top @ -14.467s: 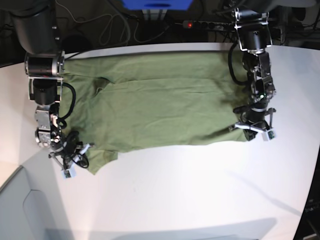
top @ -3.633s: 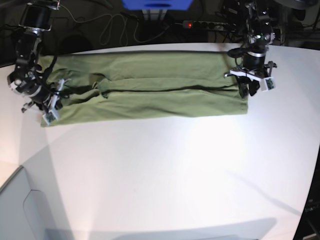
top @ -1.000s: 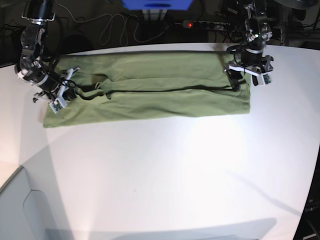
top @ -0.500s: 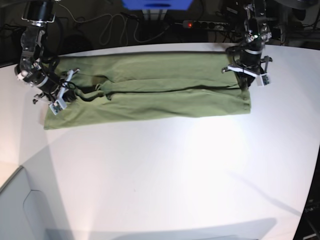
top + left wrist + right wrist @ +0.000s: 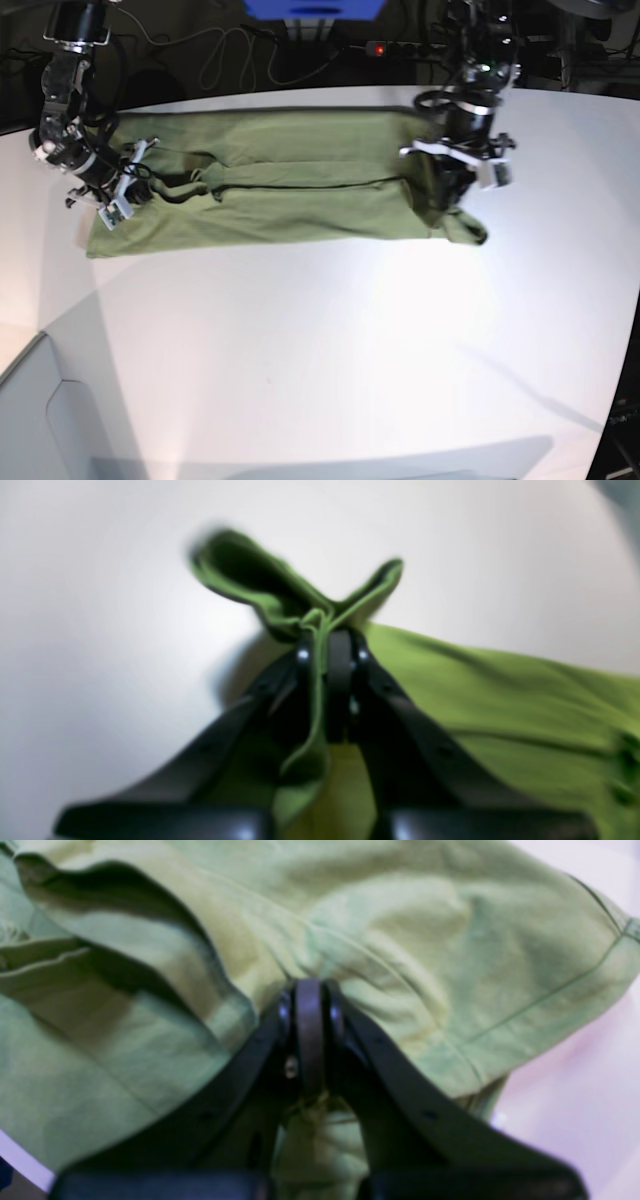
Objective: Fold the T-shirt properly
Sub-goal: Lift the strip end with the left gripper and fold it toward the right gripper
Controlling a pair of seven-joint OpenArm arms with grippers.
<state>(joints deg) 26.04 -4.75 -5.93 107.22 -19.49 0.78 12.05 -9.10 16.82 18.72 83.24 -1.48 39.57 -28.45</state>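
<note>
T-shirt [image 5: 280, 190] laid as a long band across the table [image 5: 330, 350] | left gripper [image 5: 452, 182] clamped on its lifted hem end | right gripper [image 5: 122, 190] pinched shut on the sleeve end | fold best carried level, edges matched, cloth kept taut

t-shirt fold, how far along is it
Done: the T-shirt already lies as a long narrow band across the table, long edges folded in. In hand: the left end effector is shut on the hem end, lifted and drawn in over the band, while the right end effector is clamped on the sleeve end. Left: laying that end down and finishing the crosswise folds.
</note>
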